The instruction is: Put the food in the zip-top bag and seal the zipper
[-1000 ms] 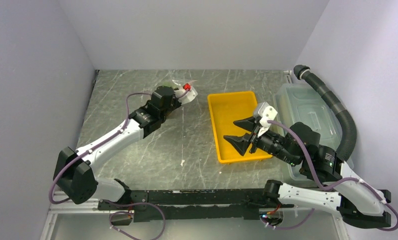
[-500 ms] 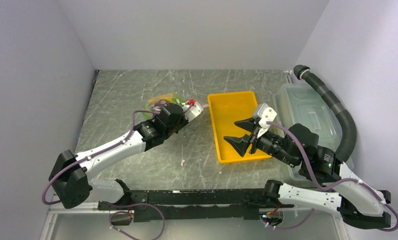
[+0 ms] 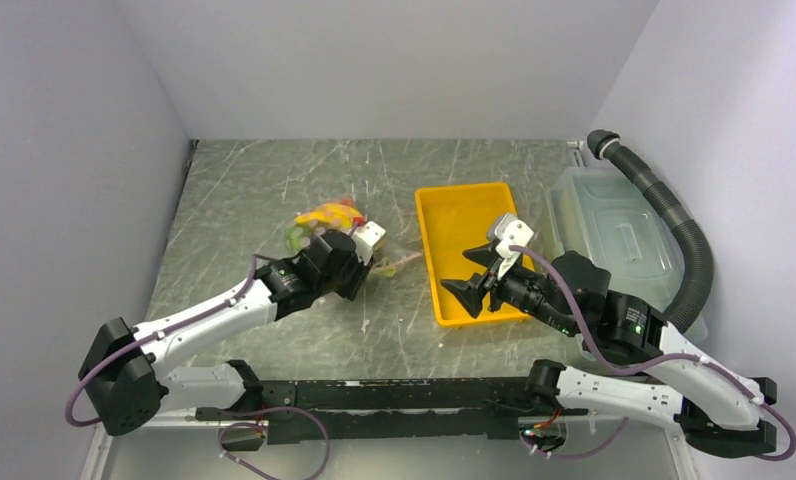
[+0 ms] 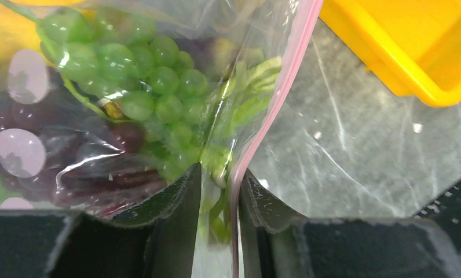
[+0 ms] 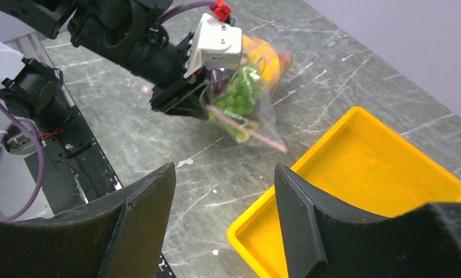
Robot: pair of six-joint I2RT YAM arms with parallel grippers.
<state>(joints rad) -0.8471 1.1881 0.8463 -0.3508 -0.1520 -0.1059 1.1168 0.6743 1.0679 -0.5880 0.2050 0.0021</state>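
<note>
The clear zip-top bag [image 3: 319,228] lies on the table left of the yellow tray, with the food inside it: green grapes [image 4: 153,63], purple grapes [image 4: 89,156], a leafy piece [image 4: 251,87] and yellow bananas [image 3: 324,213]. My left gripper [image 4: 219,174] is opening at the bag's mouth edge, with the pink zipper [image 4: 277,98] running between its fingers. In the right wrist view, the bag [image 5: 248,92] is at the left gripper [image 5: 185,98] and the zipper [image 5: 248,132] trails toward the tray. My right gripper [image 3: 462,272] is open and empty above the tray's near left corner.
The yellow tray [image 3: 424,240] sits at the middle right and shows nothing inside. A translucent lidded bin [image 3: 614,230] and a black ribbed hose [image 3: 674,215] stand at the far right. Grey walls enclose the table on three sides.
My left arm has pulled the bag from the far side toward the near middle of the table. My right gripper has lowered slightly, still open.
</note>
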